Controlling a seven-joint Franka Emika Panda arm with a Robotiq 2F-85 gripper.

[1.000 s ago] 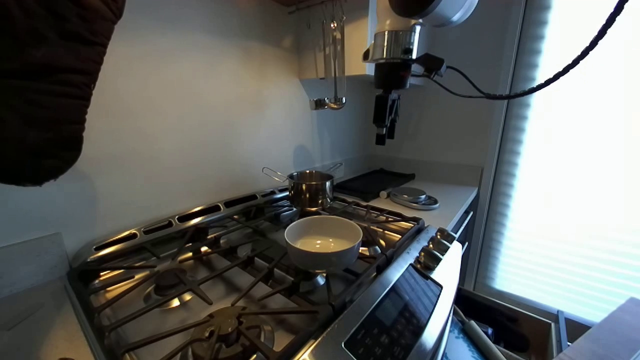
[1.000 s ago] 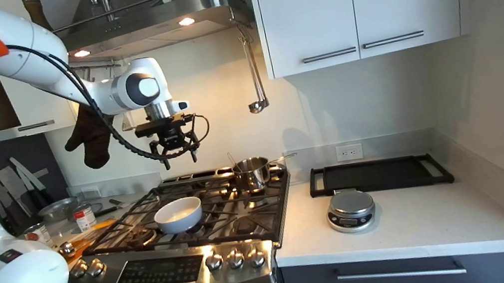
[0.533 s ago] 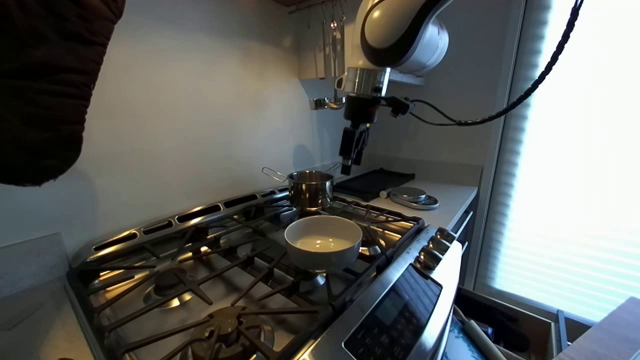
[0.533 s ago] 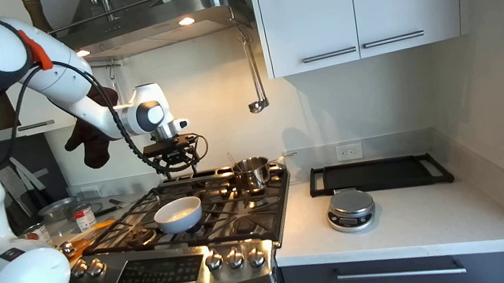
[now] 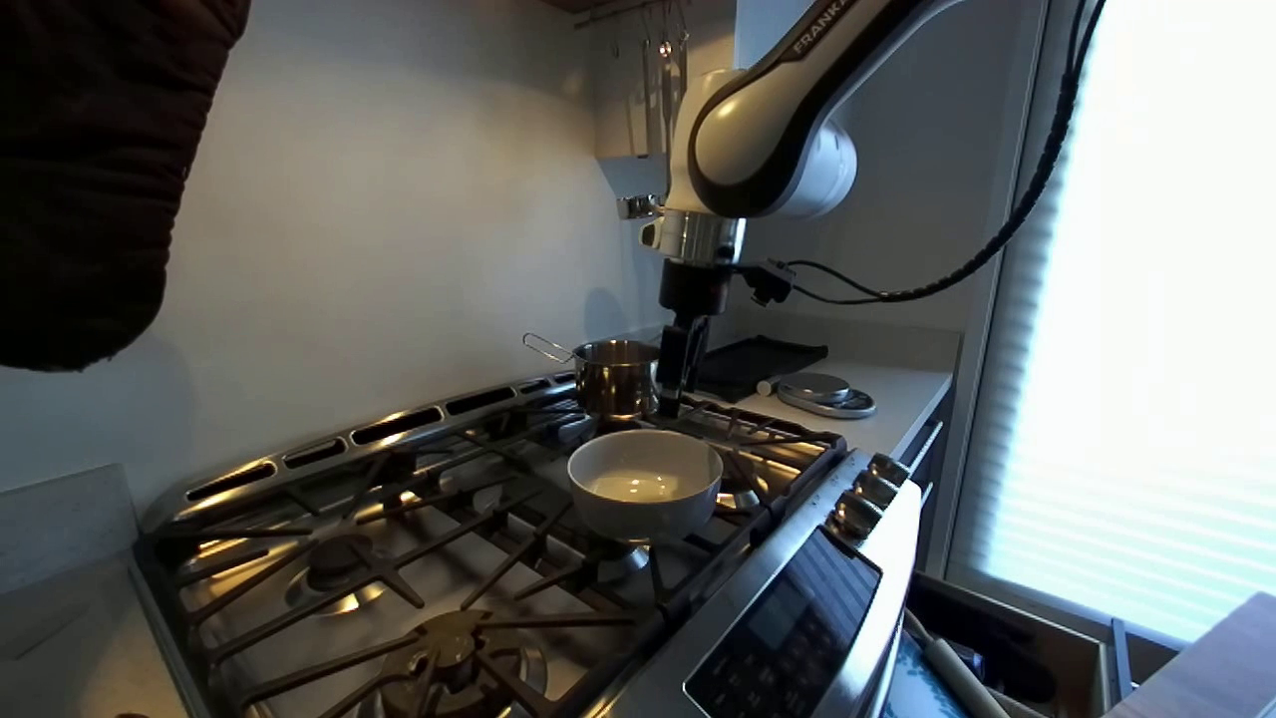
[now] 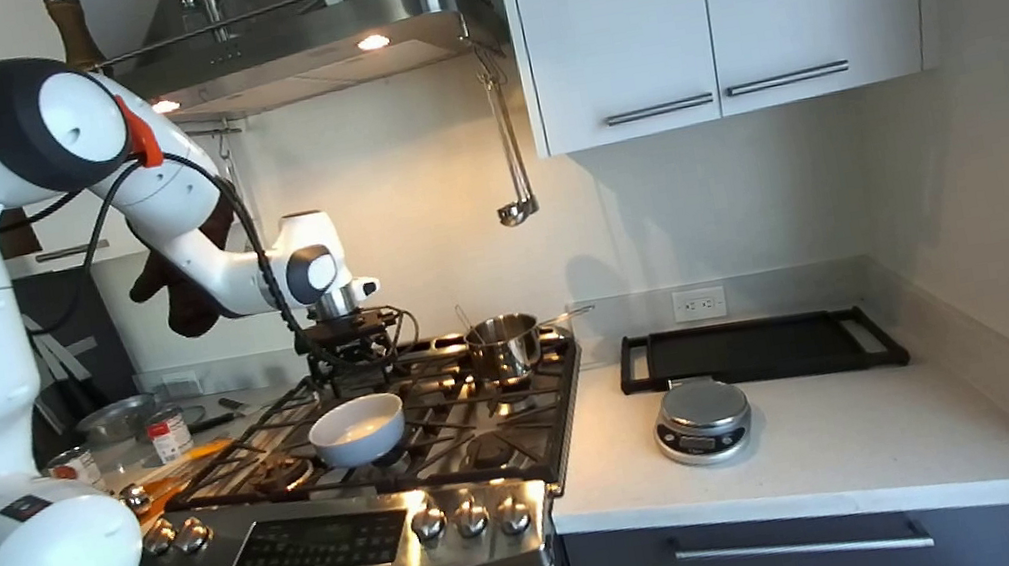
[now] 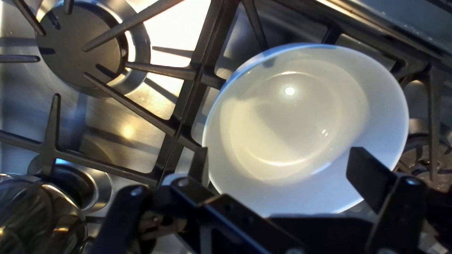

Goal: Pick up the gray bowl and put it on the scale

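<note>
The gray bowl (image 5: 643, 499) sits upright on the stove grates, pale inside; it also shows in an exterior view (image 6: 358, 432) and in the wrist view (image 7: 300, 116). The scale (image 6: 704, 423) is a round silver kitchen scale with a dark display, on the counter right of the stove; it also shows in an exterior view (image 5: 822, 391). My gripper (image 5: 680, 401) is open and empty, pointing down, a little above and beside the bowl. In the wrist view the fingers (image 7: 279, 150) are wide apart over the bowl's near part, with nothing between them held.
A shiny metal pot (image 6: 503, 349) stands on the back grate near the gripper; its edge shows in the wrist view (image 7: 35, 215). A black tray (image 6: 758, 349) lies behind the scale. Ladles (image 6: 506, 151) hang by the wall. Stove knobs (image 6: 471, 518) line the front.
The arm has lowered. My gripper has come down from high above the stove to near the height of the pot, closer to the bowl. The bowl, pot and scale have not moved.
</note>
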